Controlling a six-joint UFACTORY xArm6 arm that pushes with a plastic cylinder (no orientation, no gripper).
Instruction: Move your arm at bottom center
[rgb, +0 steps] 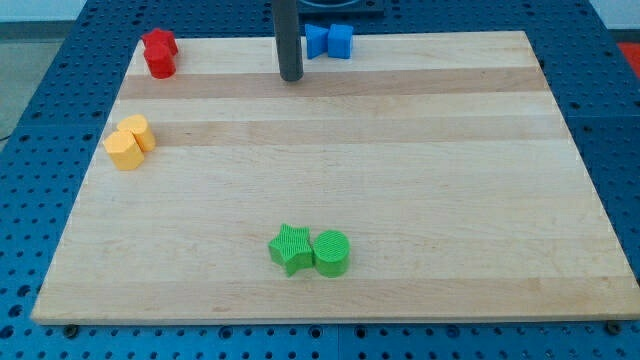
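Note:
My tip (291, 77) rests on the wooden board (400, 180) near the view's top centre. It stands just left of and below the two blue blocks (329, 41), apart from them. A green star (291, 249) and a green cylinder (331, 252) sit touching each other near the view's bottom centre, far below my tip. Two red blocks, a star-like one (158, 43) and a cylinder (160, 64), sit at the top left. A yellow heart (138, 132) and a yellow hexagon (123, 150) sit at the left edge.
The board lies on a blue perforated table (40, 120) that shows on all sides. The board's edges run close to the red and yellow blocks on the left.

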